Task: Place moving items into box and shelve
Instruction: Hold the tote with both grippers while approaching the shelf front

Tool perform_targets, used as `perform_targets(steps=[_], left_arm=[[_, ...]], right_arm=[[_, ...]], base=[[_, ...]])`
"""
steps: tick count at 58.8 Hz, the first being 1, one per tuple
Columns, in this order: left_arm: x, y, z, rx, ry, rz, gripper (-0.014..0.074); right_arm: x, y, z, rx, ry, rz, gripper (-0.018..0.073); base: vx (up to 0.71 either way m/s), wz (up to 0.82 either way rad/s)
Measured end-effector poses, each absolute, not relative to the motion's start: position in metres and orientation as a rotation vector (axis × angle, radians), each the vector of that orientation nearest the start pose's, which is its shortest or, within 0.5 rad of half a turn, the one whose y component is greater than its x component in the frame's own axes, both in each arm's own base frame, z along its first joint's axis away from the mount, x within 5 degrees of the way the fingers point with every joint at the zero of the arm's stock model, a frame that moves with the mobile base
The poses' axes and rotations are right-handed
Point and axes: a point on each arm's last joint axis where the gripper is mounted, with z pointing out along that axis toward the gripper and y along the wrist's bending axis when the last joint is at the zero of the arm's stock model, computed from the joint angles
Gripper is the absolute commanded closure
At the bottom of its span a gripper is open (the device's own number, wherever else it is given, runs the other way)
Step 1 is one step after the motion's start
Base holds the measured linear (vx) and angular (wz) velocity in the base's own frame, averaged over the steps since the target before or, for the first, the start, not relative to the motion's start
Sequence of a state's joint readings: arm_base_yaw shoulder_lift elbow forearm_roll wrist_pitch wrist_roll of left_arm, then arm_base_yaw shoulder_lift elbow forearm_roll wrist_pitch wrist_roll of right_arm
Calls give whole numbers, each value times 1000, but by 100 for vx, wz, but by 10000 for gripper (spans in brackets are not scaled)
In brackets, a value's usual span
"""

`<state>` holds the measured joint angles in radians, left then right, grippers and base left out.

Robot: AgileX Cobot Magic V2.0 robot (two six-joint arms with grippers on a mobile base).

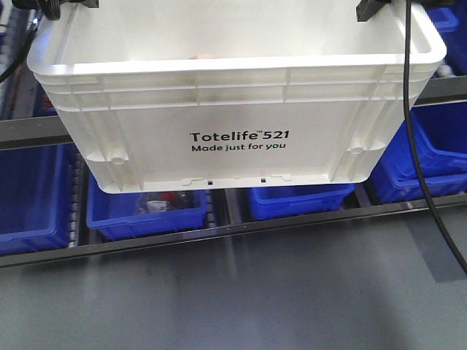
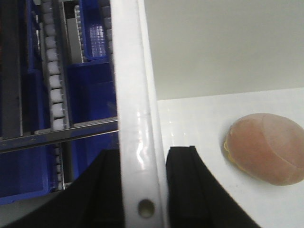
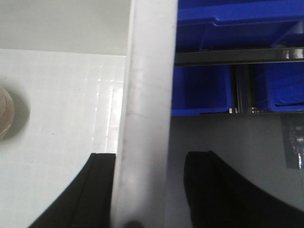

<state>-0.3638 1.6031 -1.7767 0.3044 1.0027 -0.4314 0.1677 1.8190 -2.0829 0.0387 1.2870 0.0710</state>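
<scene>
We hold the large white ribbed plastic crate (image 1: 241, 109) aloft, left pincer (image 2: 141, 159) and right pincer (image 3: 151, 161) each clamped across an opposite rim to share its weight. A pinkish-brown bun-like lump (image 2: 266, 147) rests on its floor. Blue plastic bins (image 1: 146, 213) sit on shelving (image 1: 233, 232) below.

The white crate (image 1: 233, 109) carries black print on its front wall. It reads "Totelife 521", with "Made just for you" underneath.
</scene>
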Motion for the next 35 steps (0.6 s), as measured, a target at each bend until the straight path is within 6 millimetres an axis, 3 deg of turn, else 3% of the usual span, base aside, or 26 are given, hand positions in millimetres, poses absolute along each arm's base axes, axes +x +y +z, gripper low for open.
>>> perform_targets(steps=[35], left_arm=[[336,-103,432,-19,2264,-41,594]], right_arm=[[383,68,421,-123,2509,148,564]], base=[[2,37]])
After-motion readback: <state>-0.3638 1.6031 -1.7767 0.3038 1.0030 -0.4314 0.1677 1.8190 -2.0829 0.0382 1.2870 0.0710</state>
